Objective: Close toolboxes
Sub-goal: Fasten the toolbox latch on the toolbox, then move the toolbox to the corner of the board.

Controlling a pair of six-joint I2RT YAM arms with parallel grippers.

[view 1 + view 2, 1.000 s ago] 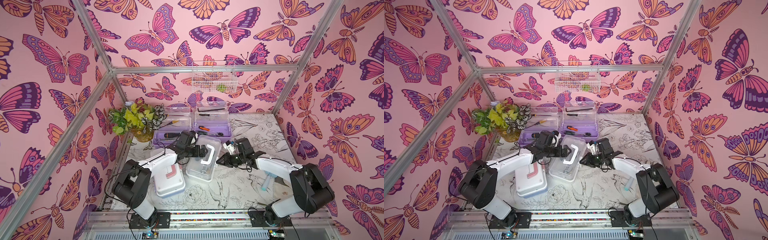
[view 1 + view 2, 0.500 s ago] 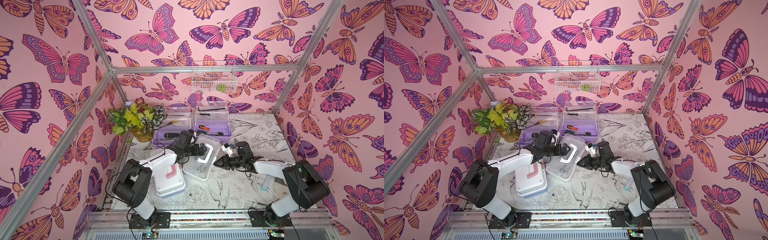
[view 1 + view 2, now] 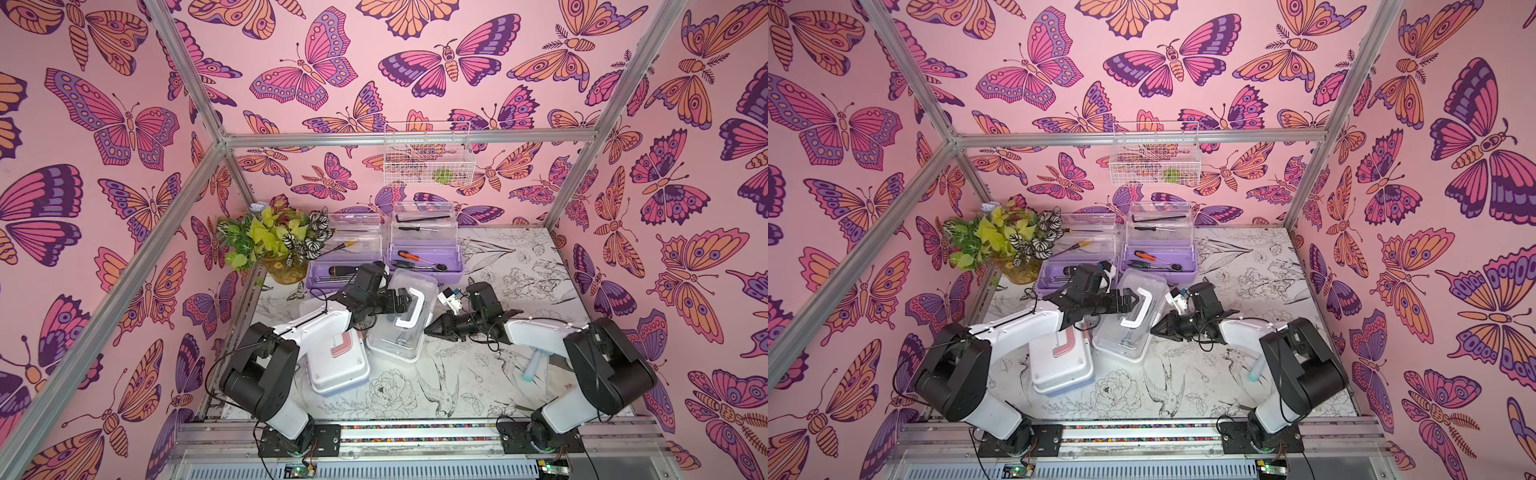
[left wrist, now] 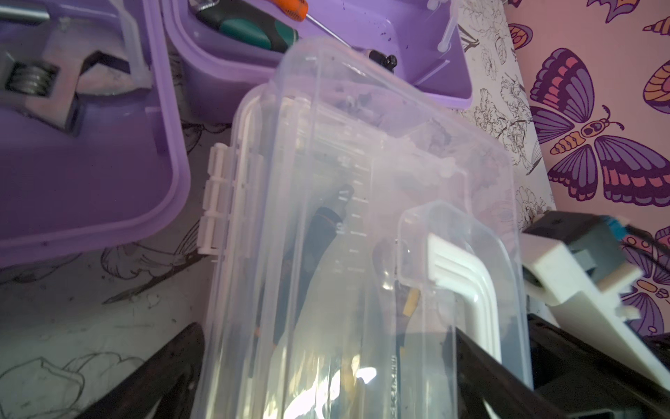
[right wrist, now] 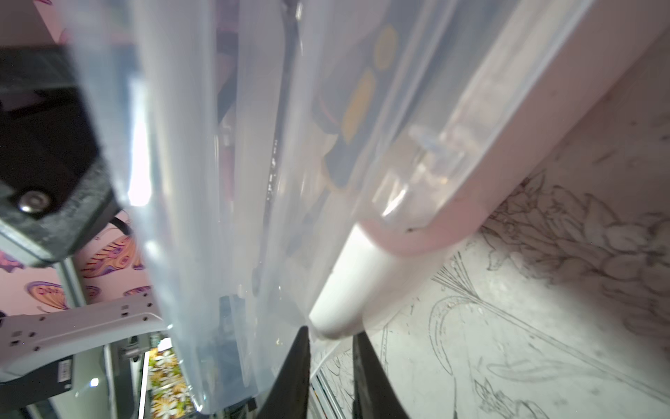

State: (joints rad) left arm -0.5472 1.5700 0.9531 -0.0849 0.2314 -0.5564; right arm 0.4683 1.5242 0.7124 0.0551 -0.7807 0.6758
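The left gripper (image 3: 405,300) stands wide apart. In the left wrist view the clear lid of the white toolbox (image 3: 399,338) lies between its jaws, with the white handle (image 3: 412,309) just ahead of them. The right gripper (image 3: 434,331) has its jaws nearly together, tips at the opposite side of the box. I can't tell whether they pinch anything.

The box sits tilted, so I'd press the lid flat from above while the right tips brace that side. Then I'd go for the white clasp (image 4: 214,203), which looks unlatched to me.

Back from the left jaws, under the forearm, the closed blue-and-white toolbox (image 3: 338,365) sits just beside the white one, so there is little room there. Beyond both jaws the lilac toolboxes (image 3: 424,262) gape open, close by. Bare table (image 3: 478,386) lies behind the right jaws.
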